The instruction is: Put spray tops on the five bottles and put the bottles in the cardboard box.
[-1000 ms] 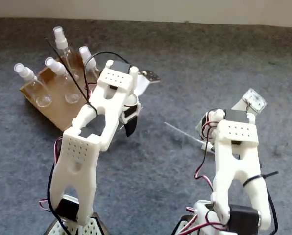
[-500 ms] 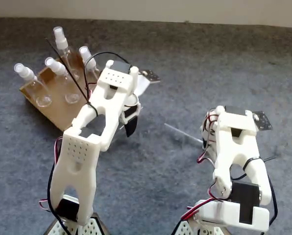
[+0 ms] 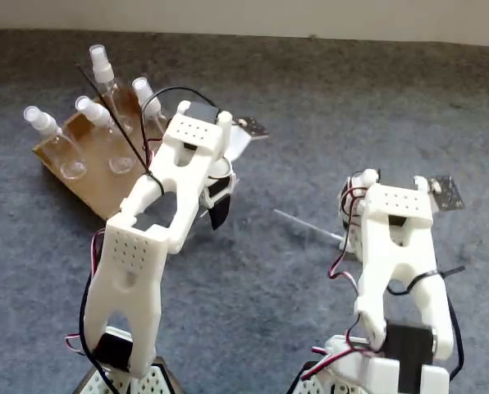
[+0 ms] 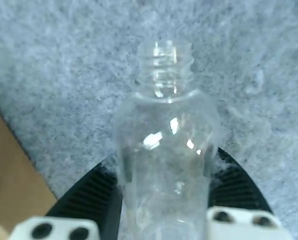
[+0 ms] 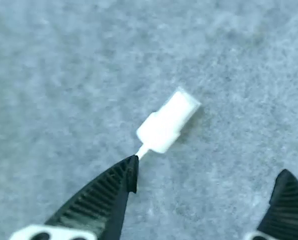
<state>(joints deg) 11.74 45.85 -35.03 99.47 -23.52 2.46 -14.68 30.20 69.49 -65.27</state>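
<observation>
In the left wrist view a clear bottle (image 4: pixel 164 135) with a bare threaded neck and no top sits between the black fingers of my left gripper (image 4: pixel 164 192), which is shut on it. From above, that gripper (image 3: pixel 216 195) hangs just right of the cardboard box (image 3: pixel 89 187). A white spray top (image 5: pixel 166 125) lies on the carpet. My right gripper (image 5: pixel 209 180) hovers open over it, one fingertip (image 5: pixel 131 172) right at the top's thin tube. The tube (image 3: pixel 306 226) pokes out left of the right arm (image 3: pixel 392 238).
Several capped clear bottles (image 3: pixel 105 139) lie in the box at the far left. A corner of the cardboard (image 4: pixel 9 192) lies close beside the held bottle. Grey carpet (image 3: pixel 310 115) covers the table, bare between and beyond the arms.
The right arm has swung its wrist round over the spray top. The left arm and its bottle have stayed still.
</observation>
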